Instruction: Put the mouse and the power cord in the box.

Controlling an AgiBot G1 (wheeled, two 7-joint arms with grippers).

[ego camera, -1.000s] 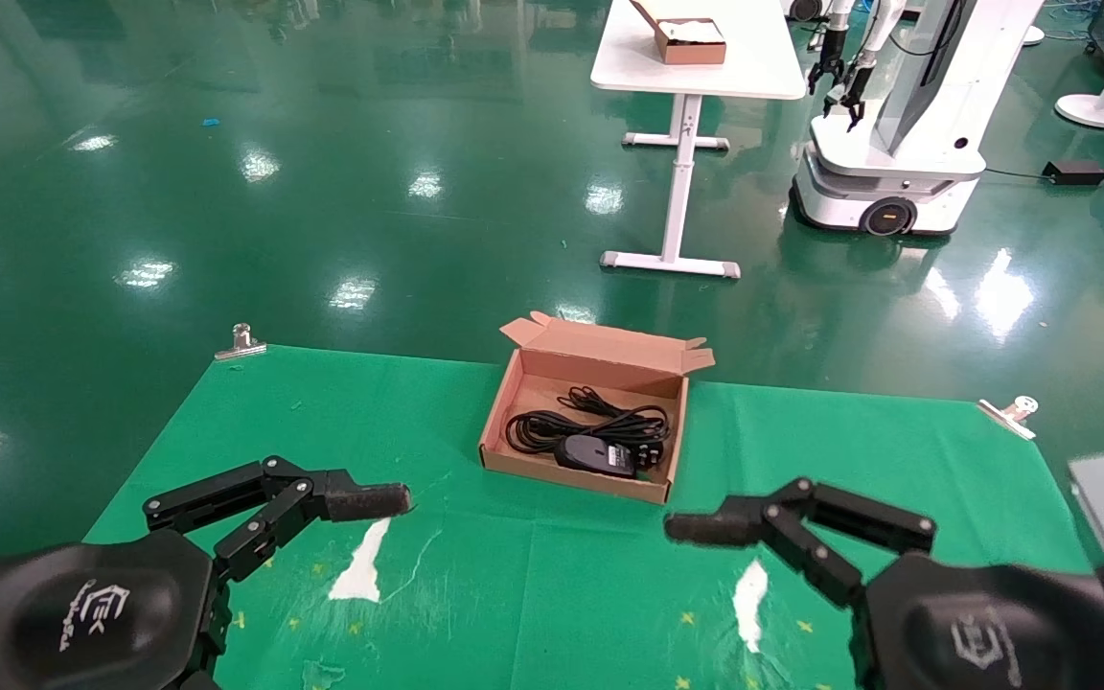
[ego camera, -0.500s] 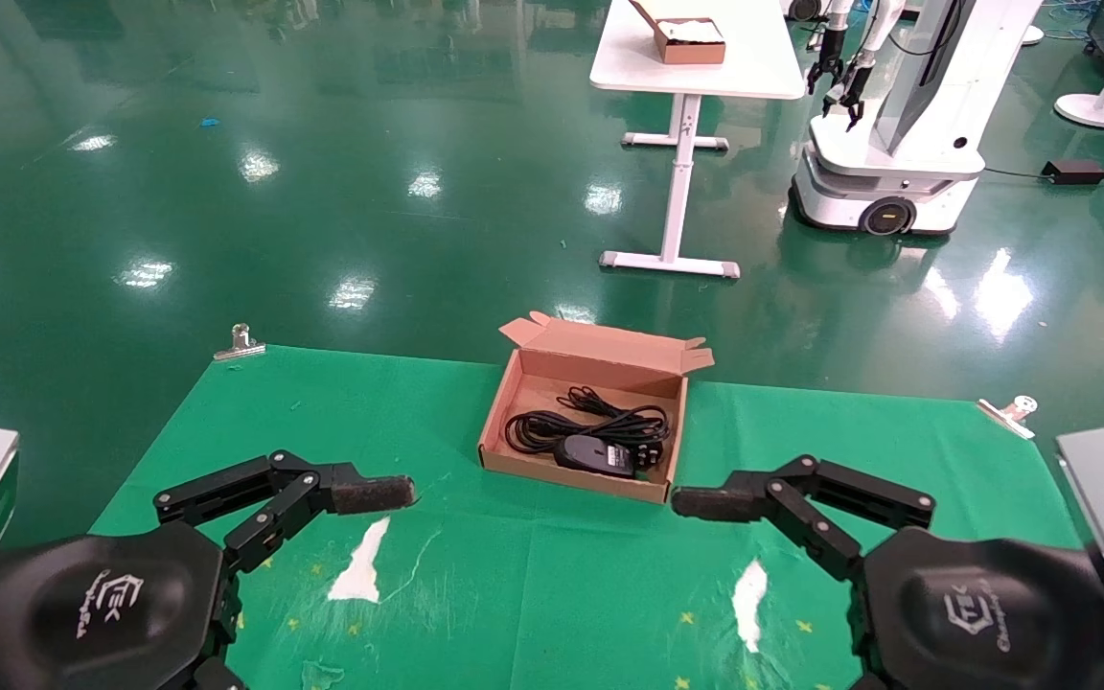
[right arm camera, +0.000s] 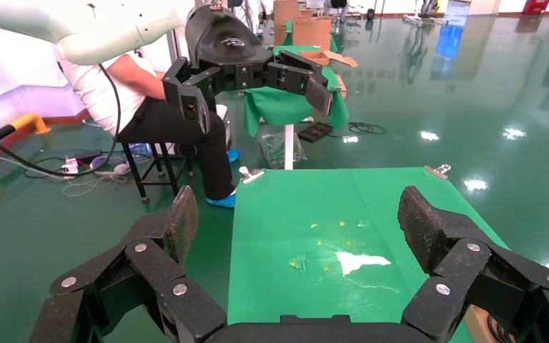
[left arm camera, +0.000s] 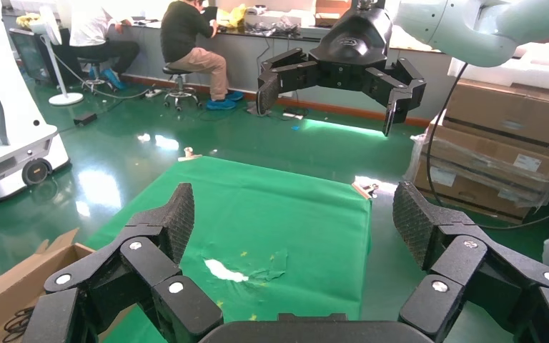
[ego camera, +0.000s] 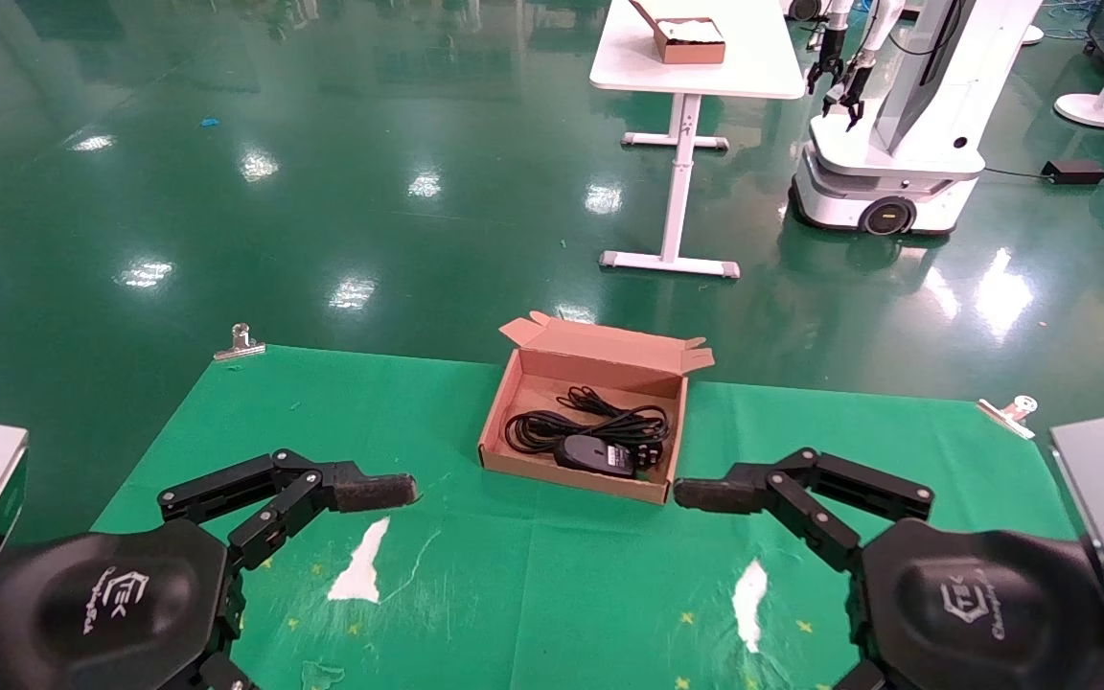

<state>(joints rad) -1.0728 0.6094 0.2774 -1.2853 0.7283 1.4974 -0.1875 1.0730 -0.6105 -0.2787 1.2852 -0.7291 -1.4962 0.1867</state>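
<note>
The brown cardboard box [ego camera: 500, 414] stands open at the middle of the green cloth, its lid flapped back. Inside it lie the coiled black power cord [ego camera: 552, 427] and, on the near side, the black mouse [ego camera: 594, 454] with its whitish label. My left gripper [ego camera: 375, 492] hovers well above the cloth to the near left of the box. My right gripper [ego camera: 705, 495] hovers at the box's near right corner. Both are open with nothing between the fingers, as the left wrist view [left arm camera: 297, 221] and right wrist view [right arm camera: 300, 225] show. A corner of the box [left arm camera: 14, 286] shows in the left wrist view.
The green cloth [ego camera: 322, 422] is clipped at its far corners [ego camera: 241, 342] [ego camera: 1012, 412] and has white torn patches [ego camera: 360, 565] [ego camera: 751, 589] near me. Beyond it stand a white table [ego camera: 705, 77] with a small brown box [ego camera: 691, 43] and another robot [ego camera: 897, 115].
Both grippers have barely moved. The right one is still at the box's near right corner. The box's contents have not moved.
</note>
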